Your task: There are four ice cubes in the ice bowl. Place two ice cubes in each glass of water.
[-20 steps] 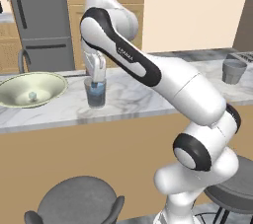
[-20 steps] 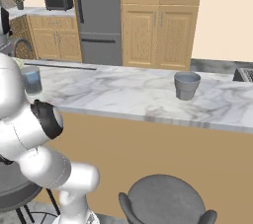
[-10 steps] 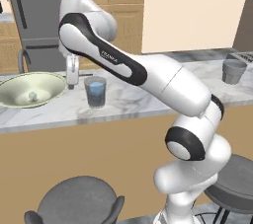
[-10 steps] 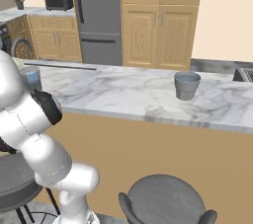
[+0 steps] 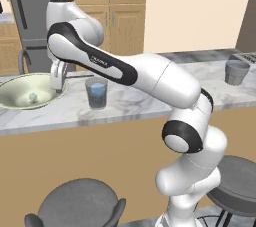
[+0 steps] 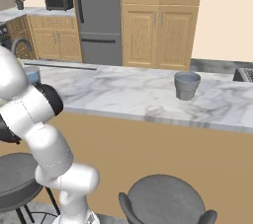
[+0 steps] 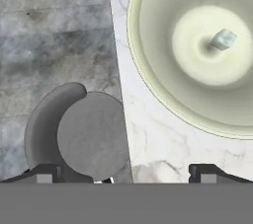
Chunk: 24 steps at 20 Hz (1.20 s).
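One ice cube (image 7: 223, 39) is lying at the centre of the ice bowl (image 7: 148, 75) on the marble counter (image 7: 163, 154). It is best approached from straight above and straddled. The gripper (image 5: 56, 82), its jaws spread wide and empty, is being held over the bowl's near rim, offset from the cube.

— So what are you driving there?
— Your arm (image 5: 150, 73) is glossy white rounded segments with dark grey-black joint bands, small dark lettering on one link, and a pale grey gripper (image 5: 58, 77) with two small dark fingertips (image 7: 49, 172)
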Tool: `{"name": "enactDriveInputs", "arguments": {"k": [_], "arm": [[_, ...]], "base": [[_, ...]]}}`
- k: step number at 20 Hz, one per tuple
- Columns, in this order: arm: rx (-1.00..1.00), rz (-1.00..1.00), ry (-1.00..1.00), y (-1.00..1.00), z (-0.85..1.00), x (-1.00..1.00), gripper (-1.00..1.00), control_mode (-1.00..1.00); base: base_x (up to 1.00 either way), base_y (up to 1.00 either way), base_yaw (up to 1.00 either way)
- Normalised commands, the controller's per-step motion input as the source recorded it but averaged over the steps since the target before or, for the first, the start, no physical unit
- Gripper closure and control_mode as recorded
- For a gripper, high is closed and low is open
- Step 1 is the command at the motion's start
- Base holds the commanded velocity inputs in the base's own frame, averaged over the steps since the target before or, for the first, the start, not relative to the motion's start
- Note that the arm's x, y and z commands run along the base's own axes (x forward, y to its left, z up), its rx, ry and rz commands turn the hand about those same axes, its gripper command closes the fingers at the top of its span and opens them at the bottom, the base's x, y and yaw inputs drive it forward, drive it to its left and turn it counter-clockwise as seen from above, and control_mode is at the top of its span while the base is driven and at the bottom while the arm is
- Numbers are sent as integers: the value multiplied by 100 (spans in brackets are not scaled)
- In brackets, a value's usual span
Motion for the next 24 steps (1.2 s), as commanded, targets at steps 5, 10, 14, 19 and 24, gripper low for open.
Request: {"name": "enactDriveInputs", "arguments": {"k": [5, 10, 14, 19, 24], "arm": [[5, -4, -1, 6, -21, 25, -100, -100], [1, -2, 0, 31, -19, 17, -100, -100], [0, -3, 0, 29, -25, 20, -100, -100], [0, -3, 0, 14, -22, 25, -100, -100], [0, -6, 0, 29, -17, 35, -100, -100]], "base": [[0, 0, 0], [0, 0, 0], [0, 0, 0], [0, 0, 0], [0, 0, 0]]}}
